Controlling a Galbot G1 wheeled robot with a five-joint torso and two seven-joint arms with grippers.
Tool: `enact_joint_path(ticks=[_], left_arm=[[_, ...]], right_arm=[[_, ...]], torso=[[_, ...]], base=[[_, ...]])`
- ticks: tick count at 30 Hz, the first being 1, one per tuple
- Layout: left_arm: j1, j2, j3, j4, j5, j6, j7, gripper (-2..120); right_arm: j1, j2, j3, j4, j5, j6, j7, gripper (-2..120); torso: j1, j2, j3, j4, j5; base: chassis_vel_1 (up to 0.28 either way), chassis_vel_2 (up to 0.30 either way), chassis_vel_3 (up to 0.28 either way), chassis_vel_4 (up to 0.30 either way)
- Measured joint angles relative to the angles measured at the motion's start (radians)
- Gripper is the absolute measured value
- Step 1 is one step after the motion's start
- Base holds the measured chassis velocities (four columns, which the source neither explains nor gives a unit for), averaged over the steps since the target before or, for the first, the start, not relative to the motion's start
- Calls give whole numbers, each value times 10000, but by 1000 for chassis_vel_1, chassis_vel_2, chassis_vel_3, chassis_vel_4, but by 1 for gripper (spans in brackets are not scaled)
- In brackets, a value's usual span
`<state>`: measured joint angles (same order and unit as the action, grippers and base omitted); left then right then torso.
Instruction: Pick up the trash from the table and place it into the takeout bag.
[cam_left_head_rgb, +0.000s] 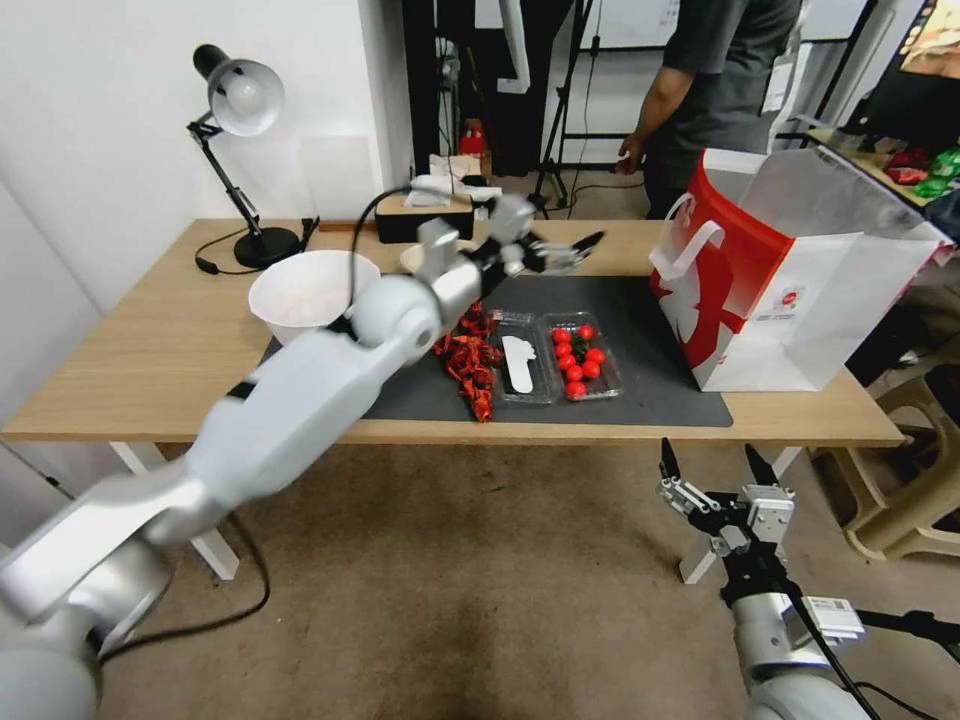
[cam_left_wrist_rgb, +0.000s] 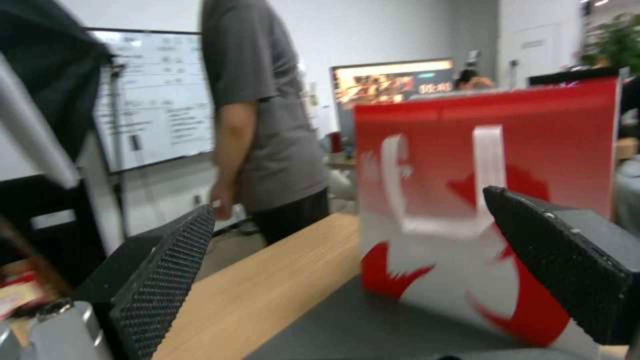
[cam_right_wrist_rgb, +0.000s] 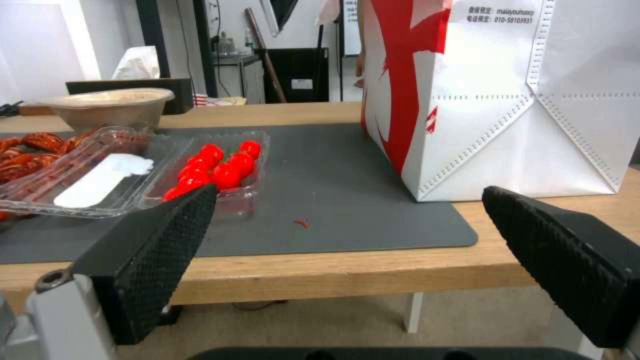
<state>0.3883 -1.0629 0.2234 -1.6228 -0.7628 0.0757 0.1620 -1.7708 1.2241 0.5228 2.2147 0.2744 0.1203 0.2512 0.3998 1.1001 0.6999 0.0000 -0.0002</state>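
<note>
Two claws are in view, both spread wide with nothing between their fingers. The left claw (cam_left_head_rgb: 570, 252) is stretched out above the far part of the table (cam_left_head_rgb: 150, 350), over the dark mat's (cam_left_head_rgb: 640, 330) back edge, its tips aimed toward the takeout bag (cam_left_head_rgb: 790, 290); from the left wrist the bag's red side and white handle sit straight ahead between the two black pads (cam_left_wrist_rgb: 167, 270). The right claw (cam_left_head_rgb: 712, 462) hangs low in front of the table's near edge, off the table, pointing up toward the bag's corner.

The bag stands upright on the right end of the mat, mouth open. A shallow beige bowl (cam_right_wrist_rgb: 107, 107) sits at the mat's far side, behind and well to the left of the clear tray of red tomatoes (cam_left_head_rgb: 580, 365). Just beside that tray lies a heap of red scraps (cam_left_head_rgb: 470, 360). A big white bowl (cam_left_head_rgb: 310, 295) rests at the mat's left corner, with a desk lamp (cam_left_head_rgb: 240, 150) behind it.
</note>
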Motion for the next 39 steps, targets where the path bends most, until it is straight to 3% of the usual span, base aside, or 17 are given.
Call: enact_joint_path(ticks=[6, 8, 10, 11, 18, 25, 27, 31, 39], left_arm=[[2784, 628, -1966, -1216, 1177, 53, 178, 100], [3132, 697, -2226, -1381, 1306, 41, 190, 100], [4412, 942, -3169, -1951, 1591, -181, 147, 100], [4412, 942, -3169, -1951, 1591, -181, 147, 100], [7351, 894, -4743, -2679, 2202, -1316, -453, 100], [8658, 562, -5739, -3131, 2940, -1743, -945, 100], [9427, 290, -6200, -3405, 3268, -1779, -1407, 100], [10258, -89, -6608, -3429, 3440, -1975, -1765, 100], [11370, -443, -7094, -3487, 3696, -2274, -1779, 100]], right_arm=[[-38, -45, -39, 17, -16, 0, 0, 100], [-48, -51, -47, 20, -18, 0, -1, 100], [-60, -83, -84, 57, -32, 0, -2, 100], [-60, -83, -84, 57, -32, 0, -2, 100], [-111, -125, -134, 169, -54, 0, 2, 100], [-164, -191, -152, 240, -55, 0, 2, 100], [-160, -239, -206, 241, -58, 0, 0, 100], [-90, -299, -273, 148, -60, 0, -69, 100], [-63, -420, -311, 69, -46, 0, -170, 100]], torso=[[1, 0, 0, -1, 2], [0, 0, 0, 1, 3], [0, 0, -2, 2, 6], [0, 0, -2, 2, 6], [-1, -1, 0, 1, 0], [1, 0, 0, 0, 2], [1, -1, 0, 0, 2], [1, -1, 1, 0, -1], [1, 0, 1, 0, 2]], base=[[0, 0, 0, 0], [0, 0, 0, 0], [0, 0, 0, 0], [0, 0, 0, 0], [0, 0, 0, 0], [0, 0, 0, 0], [0, 0, 0, 0], [0, 0, 0, 0], [0, 0, 0, 0]])
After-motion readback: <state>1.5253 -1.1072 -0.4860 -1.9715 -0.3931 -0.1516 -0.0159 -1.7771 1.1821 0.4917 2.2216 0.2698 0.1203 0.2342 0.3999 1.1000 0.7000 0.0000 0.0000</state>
